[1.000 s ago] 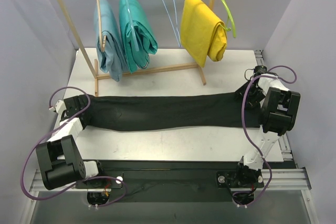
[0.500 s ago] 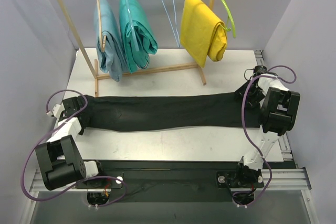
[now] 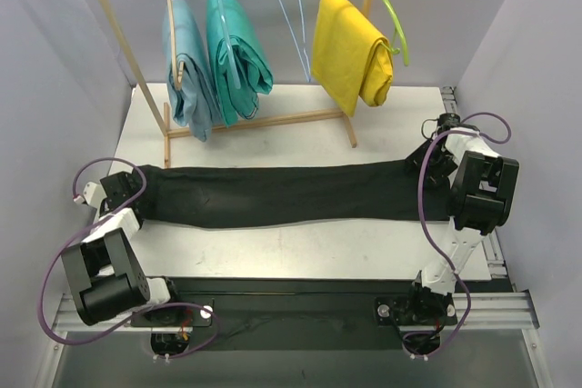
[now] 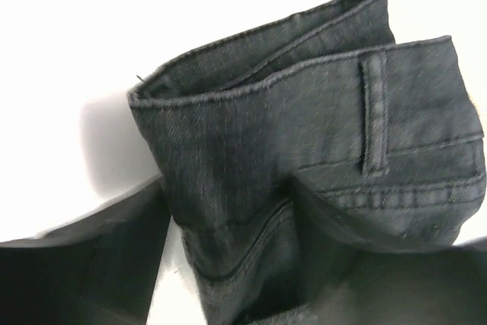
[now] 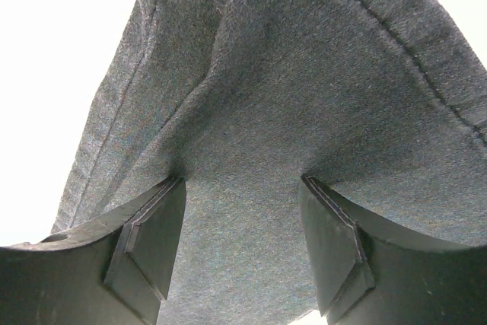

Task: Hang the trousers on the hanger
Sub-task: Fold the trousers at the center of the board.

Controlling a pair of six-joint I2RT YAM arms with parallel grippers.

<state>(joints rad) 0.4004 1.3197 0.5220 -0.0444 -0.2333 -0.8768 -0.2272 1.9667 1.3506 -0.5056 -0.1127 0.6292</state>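
The black trousers (image 3: 282, 193) lie flat and stretched across the table from left to right. Their waistband (image 4: 304, 112) with a belt loop fills the left wrist view. My left gripper (image 3: 125, 190) stands open at that end, its dark left finger (image 4: 76, 272) apart from the cloth. At the leg end, my right gripper (image 5: 242, 188) is open, both fingertips resting on the fabric (image 5: 304, 74) with cloth spread between them; in the top view this gripper (image 3: 435, 163) is at the right table edge. The light-blue wire hanger (image 3: 293, 15) hangs bare on the rack.
A wooden rack (image 3: 255, 122) stands at the back of the white table (image 3: 300, 252). On it hang a pale blue garment (image 3: 186, 70), a teal garment (image 3: 236, 52) and a yellow garment (image 3: 350, 52) on a lime-green hanger (image 3: 386, 2).
My left gripper has opened and drawn back to the left from the waistband end. The trousers and the right gripper have stayed in place.
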